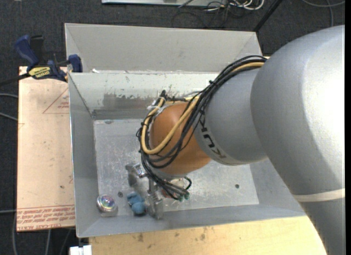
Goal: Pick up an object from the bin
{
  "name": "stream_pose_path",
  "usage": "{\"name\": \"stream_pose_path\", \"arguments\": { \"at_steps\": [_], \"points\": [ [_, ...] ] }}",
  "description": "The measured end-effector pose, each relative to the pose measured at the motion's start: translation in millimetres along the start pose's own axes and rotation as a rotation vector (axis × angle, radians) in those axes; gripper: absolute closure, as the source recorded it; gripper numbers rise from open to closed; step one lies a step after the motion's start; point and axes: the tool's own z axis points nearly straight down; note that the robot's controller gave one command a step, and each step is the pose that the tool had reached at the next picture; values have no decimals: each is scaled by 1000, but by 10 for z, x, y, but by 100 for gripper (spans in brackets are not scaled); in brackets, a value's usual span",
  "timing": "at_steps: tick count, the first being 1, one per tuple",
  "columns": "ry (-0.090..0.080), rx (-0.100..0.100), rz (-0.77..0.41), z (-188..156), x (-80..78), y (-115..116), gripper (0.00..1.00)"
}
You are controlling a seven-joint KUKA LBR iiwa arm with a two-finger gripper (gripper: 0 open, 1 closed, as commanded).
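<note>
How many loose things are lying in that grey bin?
2. A round silvery thing lies near the bin's lower left corner; a blue lump lies just right of it, beside the gripper. The arm hides much of the floor, so more may be hidden.

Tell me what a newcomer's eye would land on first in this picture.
The big grey arm looms in from the right, its orange wrist cover looped with cables over the middle of the bin. Below it the gripper is down at the near-left part of the floor, close beside a small blue lump. A round silvery thing lies nearer the corner.
</note>
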Motion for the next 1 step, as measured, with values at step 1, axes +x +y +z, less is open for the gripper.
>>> {"name": "stream_pose_path", "arguments": {
  "at_steps": [1],
  "points": [
    [-2,1,-213,-4,-101,317,0]
  ]
}}
